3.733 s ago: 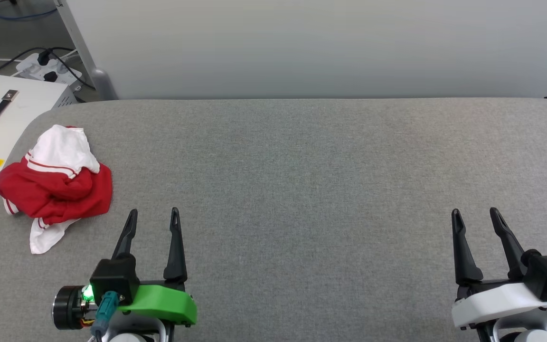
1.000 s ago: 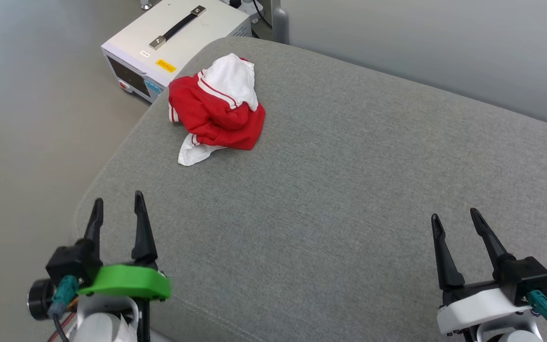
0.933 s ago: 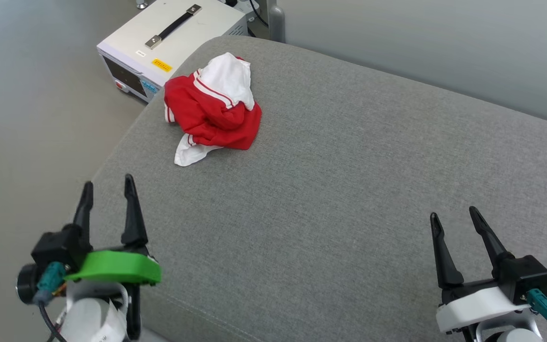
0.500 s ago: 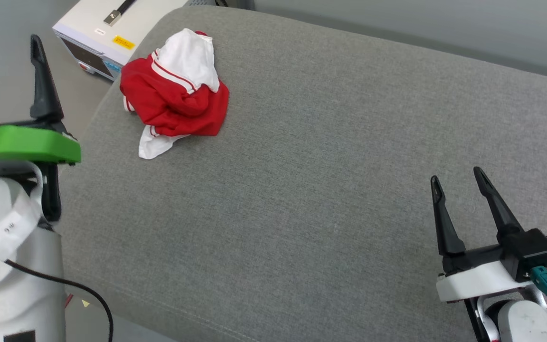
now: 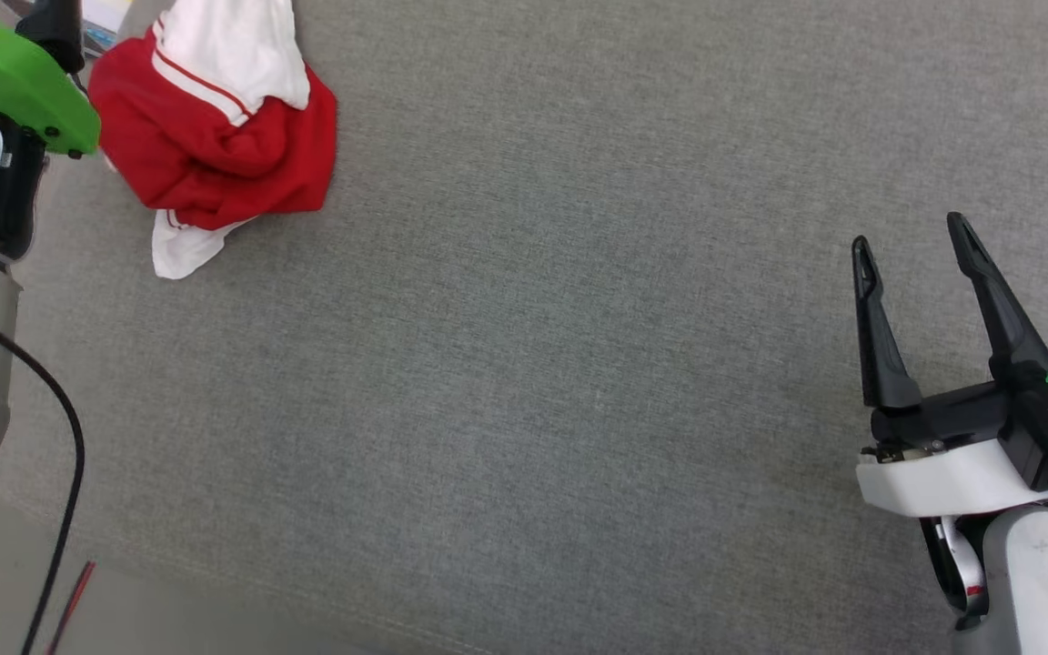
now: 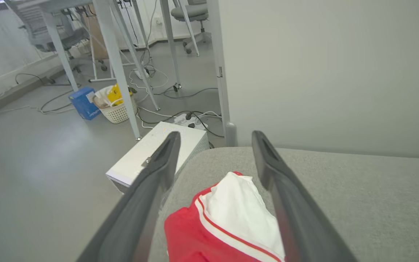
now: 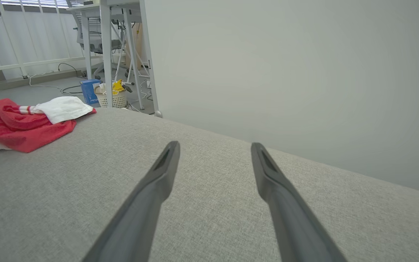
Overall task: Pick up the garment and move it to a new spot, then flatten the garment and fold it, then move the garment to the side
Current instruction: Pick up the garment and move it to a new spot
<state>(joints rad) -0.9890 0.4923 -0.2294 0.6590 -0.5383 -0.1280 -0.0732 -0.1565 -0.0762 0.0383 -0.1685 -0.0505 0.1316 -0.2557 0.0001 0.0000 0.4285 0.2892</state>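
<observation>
Shirt [image 5: 215, 155] crumpled in heap near corner of grey cushion [image 5: 579, 382]. Left claw [image 6: 215, 134] wide, empty, poised over it. Right claw [image 5: 908, 229] wide, empty, well apart. Shirt likely light, soft, floppy: pinch raised white sleeve fold on top.

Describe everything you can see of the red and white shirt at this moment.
The red jersey-style garment with white sleeves lies crumpled in a heap, unfolded. One white sleeve with striped trim sits on top; another white piece pokes out below. It rests near a corner of the grey fabric surface. The open left gripper hovers over it, apparently not touching.
</observation>
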